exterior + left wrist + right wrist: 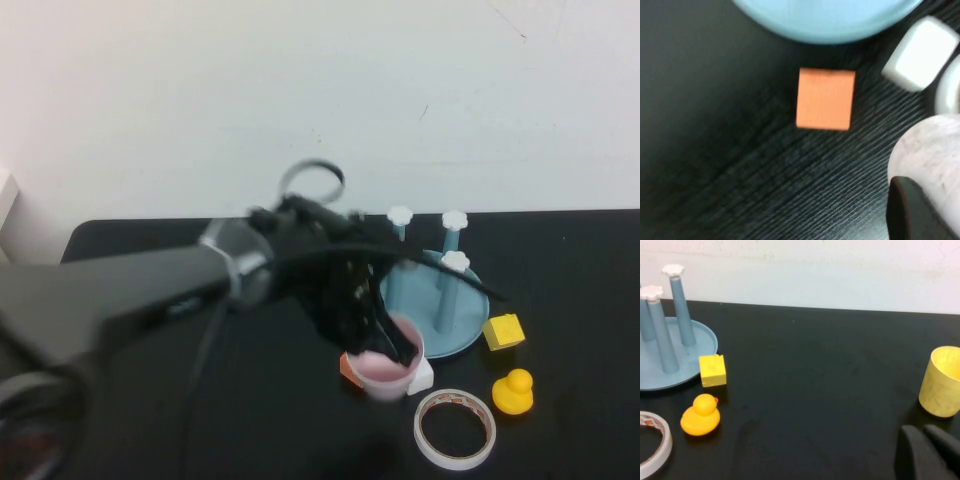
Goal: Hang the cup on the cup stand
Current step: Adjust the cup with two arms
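The pale pink cup [385,372] is held in the air above the black table just in front of the cup stand [470,335], a light-blue dish with blue posts topped by white flower caps. My left gripper [396,346] reaches down over the cup's rim, one finger inside and one outside. In the left wrist view a dark finger [912,210] presses on the cup's outer wall [930,150], and the stand's base [830,20] is near. My right gripper [920,429] is out of the high view, high over the table, fingers together, empty. The stand [695,340] also shows in the right wrist view.
An orange block [347,368] and a white block [423,377] lie on the table, clear of the cup. A white tape ring [455,428], a yellow duck [513,391] and a yellow block [503,331] lie to the right. A yellow cup [942,381] stands near my right gripper.
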Motion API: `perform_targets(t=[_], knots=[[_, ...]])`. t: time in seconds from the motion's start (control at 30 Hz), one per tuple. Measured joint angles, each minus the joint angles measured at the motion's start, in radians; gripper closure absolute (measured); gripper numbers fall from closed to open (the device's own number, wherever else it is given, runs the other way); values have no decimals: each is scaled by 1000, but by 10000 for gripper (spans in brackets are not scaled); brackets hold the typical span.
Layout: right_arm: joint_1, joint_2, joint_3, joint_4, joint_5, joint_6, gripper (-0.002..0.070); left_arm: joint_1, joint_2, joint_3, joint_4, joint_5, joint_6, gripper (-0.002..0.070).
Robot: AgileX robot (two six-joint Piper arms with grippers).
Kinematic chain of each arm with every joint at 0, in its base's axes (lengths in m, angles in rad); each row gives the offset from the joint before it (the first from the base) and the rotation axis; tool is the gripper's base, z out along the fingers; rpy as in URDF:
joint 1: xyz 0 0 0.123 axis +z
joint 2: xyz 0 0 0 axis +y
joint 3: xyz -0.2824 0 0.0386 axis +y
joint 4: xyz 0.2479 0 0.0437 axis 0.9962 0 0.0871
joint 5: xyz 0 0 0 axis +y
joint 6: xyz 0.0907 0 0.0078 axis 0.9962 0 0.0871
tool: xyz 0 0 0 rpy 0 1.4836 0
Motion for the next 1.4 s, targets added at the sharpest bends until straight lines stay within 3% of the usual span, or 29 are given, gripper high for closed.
perform_targets(t=[0.27,0.53,0.77,1.03,1.17,1.4], knots=[[0,0,0,0,0,0,678,0,-347,257,30,-167,31,664],[0,0,0,0,0,0,678,0,-667,666,32,-655,34,664],[0,0,0,-18,-2,1,678,0,-759,808,34,-906,34,664],[0,0,12,728,-14,230,678,0,-773,817,36,-1108,52,664],[0,0,12,786,-68,211,678,0,-733,817,36,-1267,134,664],[0,0,12,802,-127,194,678,0,-683,817,37,-1398,168,664]])
